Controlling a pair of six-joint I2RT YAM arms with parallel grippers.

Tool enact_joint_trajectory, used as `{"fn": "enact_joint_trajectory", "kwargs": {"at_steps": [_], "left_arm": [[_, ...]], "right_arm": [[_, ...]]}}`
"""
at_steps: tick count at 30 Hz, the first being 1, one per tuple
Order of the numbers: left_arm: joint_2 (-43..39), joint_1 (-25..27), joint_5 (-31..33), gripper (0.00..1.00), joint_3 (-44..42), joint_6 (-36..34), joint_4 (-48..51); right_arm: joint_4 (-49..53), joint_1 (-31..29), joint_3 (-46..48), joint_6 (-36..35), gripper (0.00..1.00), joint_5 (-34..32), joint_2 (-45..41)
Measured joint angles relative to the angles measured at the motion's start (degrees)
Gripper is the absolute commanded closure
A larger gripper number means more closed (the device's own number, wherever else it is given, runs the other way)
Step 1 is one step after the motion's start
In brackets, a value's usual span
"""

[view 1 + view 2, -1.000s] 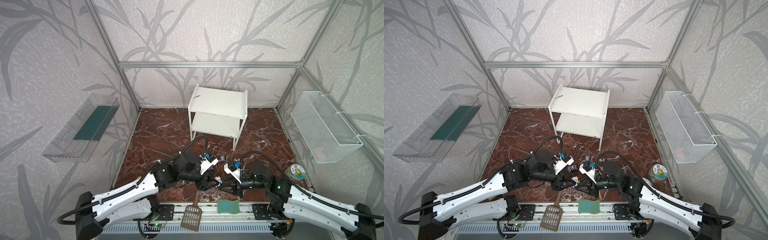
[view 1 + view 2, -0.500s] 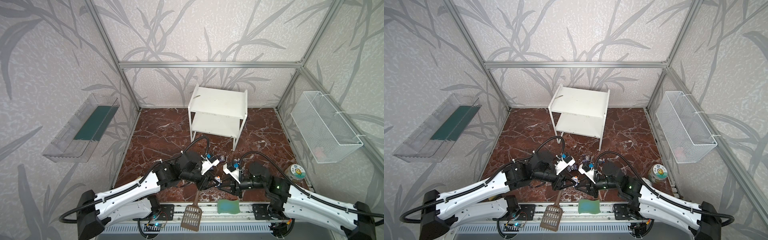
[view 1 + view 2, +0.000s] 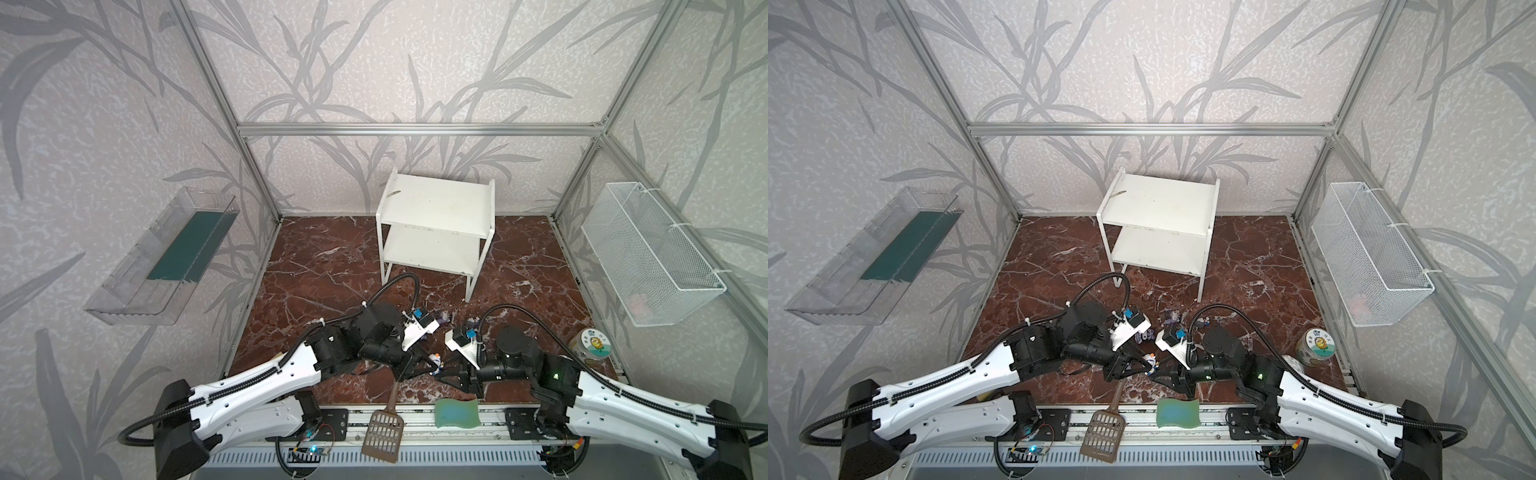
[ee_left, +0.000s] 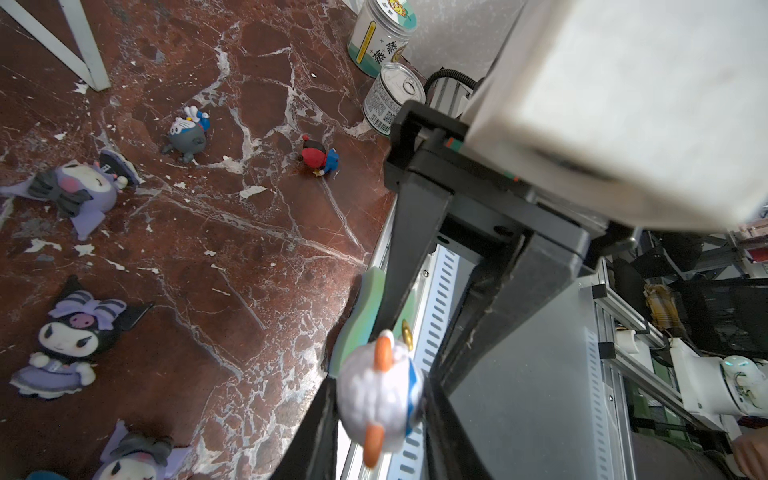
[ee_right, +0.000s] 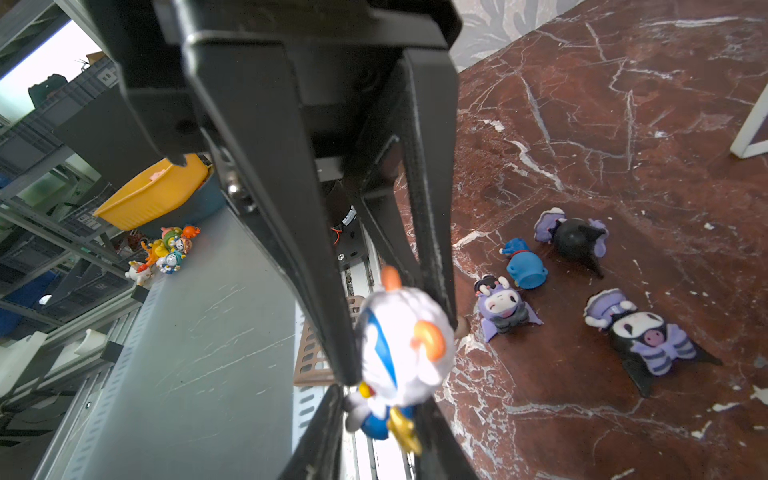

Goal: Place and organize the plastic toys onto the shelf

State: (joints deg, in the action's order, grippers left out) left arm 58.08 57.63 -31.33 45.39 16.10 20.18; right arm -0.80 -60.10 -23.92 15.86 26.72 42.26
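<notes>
**White two-tier shelf** point(image 3: 436, 203): both boards are bare in both top views. No toy is placed yet, so the task appears to be at its start.

**Grippers:** well in front of the shelf, the left gripper point(image 5: 397, 347) and right gripper point(image 5: 382, 419) meet tip to tip on one white-headed figurine point(image 4: 376, 390), which is held clear of the marble floor point(image 3: 332, 270). The step in hand reads as a handover between arms.
- The left jaws are closed against both sides of the figurine's head.
- The right jaws flank its body lower down. Whether they pinch it or stand just clear cannot be told.

**Next move:** it likely calls for one gripper to let go and back off. The other would then carry the figurine to a shelf board and set it upright.

**Other toys:** purple-and-black figurines point(image 5: 648, 336) with pointed ears lie on the floor between the shelf and the grippers. Among them are three smaller toys: a blue-headed figurine point(image 5: 525, 264), a grey-headed figurine point(image 4: 187, 135) and a red-and-black-headed figurine point(image 4: 318, 158).

**Held figurine:** round, glossy head with orange horns, and a blue-white body.
</notes>
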Motion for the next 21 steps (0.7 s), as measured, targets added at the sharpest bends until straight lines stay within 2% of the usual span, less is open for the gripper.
{"fn": "enact_joint_trajectory", "kwargs": {"at_steps": [3, 7, 9, 10, 12, 16, 21], "left_arm": [[0.02, 0.00, 2.29, 0.72, 1.73, -1.88, 0.92], [1.16, -0.04, 6.36, 0.72, 5.25, -6.67, 2.23], [2.95, -0.07, 8.37, 0.72, 6.97, -9.92, 2.45], [4.52, -0.11, 9.64, 0.72, 8.22, -11.87, 2.58], [7.96, -0.39, 11.56, 0.73, 10.71, -15.23, 2.73], [16.48, -1.44, 14.21, 0.74, 17.14, -21.62, 2.99], [25.05, -3.74, 16.04, 0.74, 24.79, -28.11, 2.75]], "right_arm": [[2.51, -0.24, 0.00, 0.02, 0.34, -1.92, -1.25], [8.24, -0.26, 0.72, 0.15, 0.17, -6.91, -7.26], [11.61, -0.28, 1.22, 0.76, 0.13, -10.69, -11.50], [13.64, -0.28, 1.42, 1.27, 0.06, -13.22, -13.66], [18.01, -0.28, 1.57, 2.80, 0.01, -18.56, -17.49], [26.77, -0.28, 1.60, 5.64, 0.01, -28.81, -24.70], [32.87, -0.28, 1.68, 9.53, 0.01, -37.83, -29.62]]}}
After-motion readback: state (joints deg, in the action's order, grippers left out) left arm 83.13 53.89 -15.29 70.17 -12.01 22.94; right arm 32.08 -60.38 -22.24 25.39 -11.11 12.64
